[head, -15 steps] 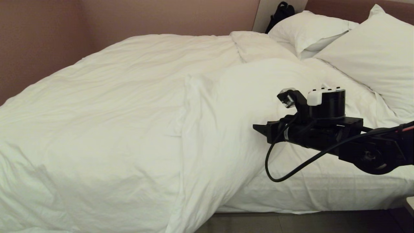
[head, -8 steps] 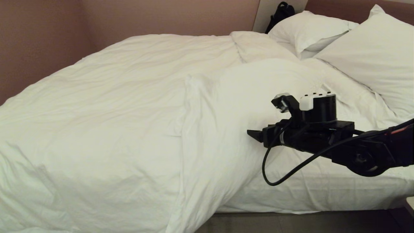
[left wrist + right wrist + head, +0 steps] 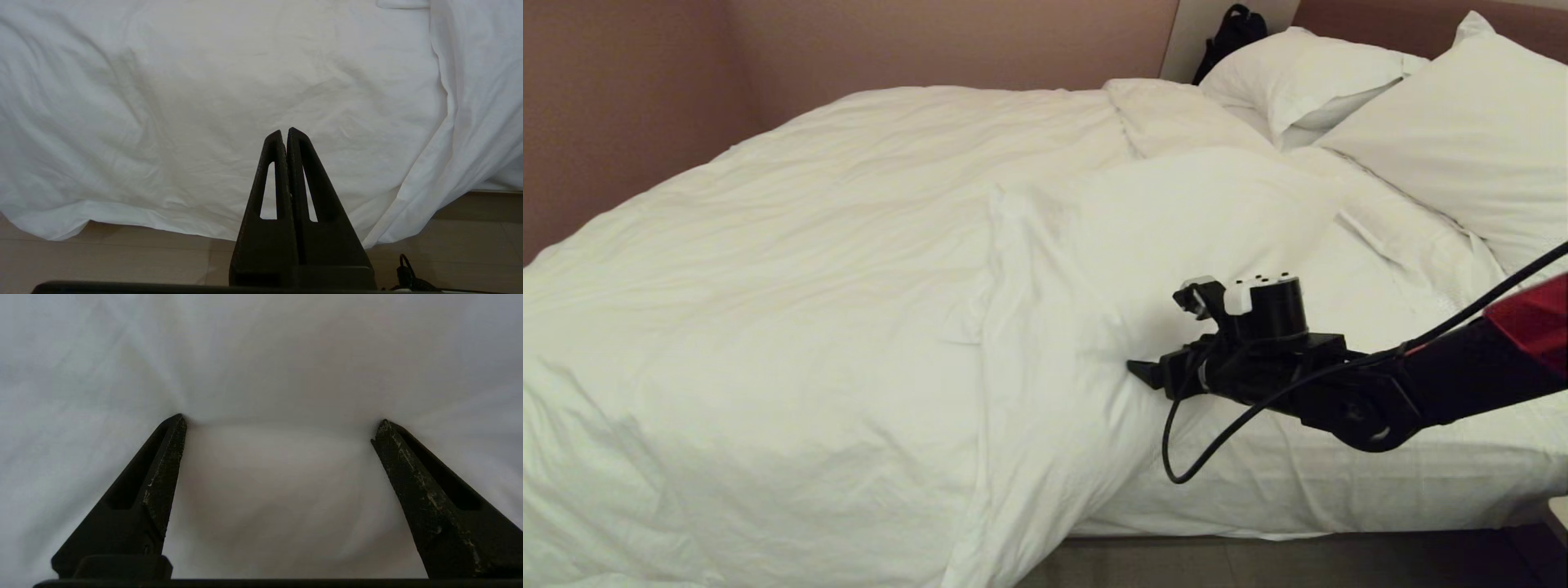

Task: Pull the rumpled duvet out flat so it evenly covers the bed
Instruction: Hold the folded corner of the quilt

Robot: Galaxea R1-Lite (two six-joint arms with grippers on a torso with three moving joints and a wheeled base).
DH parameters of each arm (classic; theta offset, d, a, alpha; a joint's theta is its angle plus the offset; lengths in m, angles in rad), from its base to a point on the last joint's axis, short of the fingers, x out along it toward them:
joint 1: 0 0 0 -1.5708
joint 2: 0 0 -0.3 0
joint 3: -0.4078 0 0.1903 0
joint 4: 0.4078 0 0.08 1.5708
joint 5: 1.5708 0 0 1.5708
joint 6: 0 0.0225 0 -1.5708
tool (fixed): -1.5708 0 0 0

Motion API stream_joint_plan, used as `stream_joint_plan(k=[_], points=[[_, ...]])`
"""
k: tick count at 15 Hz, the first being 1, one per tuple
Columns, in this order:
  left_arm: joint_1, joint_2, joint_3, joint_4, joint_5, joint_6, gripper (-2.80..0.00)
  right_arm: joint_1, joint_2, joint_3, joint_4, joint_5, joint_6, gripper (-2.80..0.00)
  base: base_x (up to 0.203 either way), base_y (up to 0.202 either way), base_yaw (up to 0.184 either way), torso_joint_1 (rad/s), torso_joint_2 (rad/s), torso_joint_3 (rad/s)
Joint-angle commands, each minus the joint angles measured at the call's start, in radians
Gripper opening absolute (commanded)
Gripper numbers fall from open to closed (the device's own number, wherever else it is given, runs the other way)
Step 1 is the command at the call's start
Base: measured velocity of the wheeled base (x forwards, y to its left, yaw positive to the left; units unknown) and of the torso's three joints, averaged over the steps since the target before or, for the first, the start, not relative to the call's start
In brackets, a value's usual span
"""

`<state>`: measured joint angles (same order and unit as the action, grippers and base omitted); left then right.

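Duvet (image 3: pixel 866 269) fold bulges between spread fingers of right tool (image 3: pixel 280 424), tips pressing it; left tool (image 3: pixel 285 134) closed, empty.

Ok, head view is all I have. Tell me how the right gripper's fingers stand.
Observer: The right gripper is wide open, both fingertips pressed into the duvet, white fabric bulging between them.
Operator: Report the left gripper too, it's off my screen.
Observer: The left gripper is shut, holding nothing, pointing at the duvet's hanging side.
Operator: Say what's below it.
Observer: The duvet's lower edge drapes down to a pale wood floor.
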<state>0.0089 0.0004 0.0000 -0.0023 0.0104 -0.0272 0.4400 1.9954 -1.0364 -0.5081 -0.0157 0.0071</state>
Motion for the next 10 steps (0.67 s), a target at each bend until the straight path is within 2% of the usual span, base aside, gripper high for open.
stream_joint_plan(k=[1, 10], points=[[0.000, 0.000, 0.000, -0.001, 0.000, 0.000, -2.80, 0.000, 0.061, -0.010, 0.000, 0.000, 0.001, 0.00, 0.000, 0.000, 0.000, 0.000, 0.00, 0.000], [0.000, 0.000, 0.000, -0.001, 0.000, 0.000, -2.80, 0.000, 0.100, -0.025, -0.001, 0.000, 0.002, 0.00, 0.000, 0.000, 0.000, 0.000, 0.00, 0.000]])
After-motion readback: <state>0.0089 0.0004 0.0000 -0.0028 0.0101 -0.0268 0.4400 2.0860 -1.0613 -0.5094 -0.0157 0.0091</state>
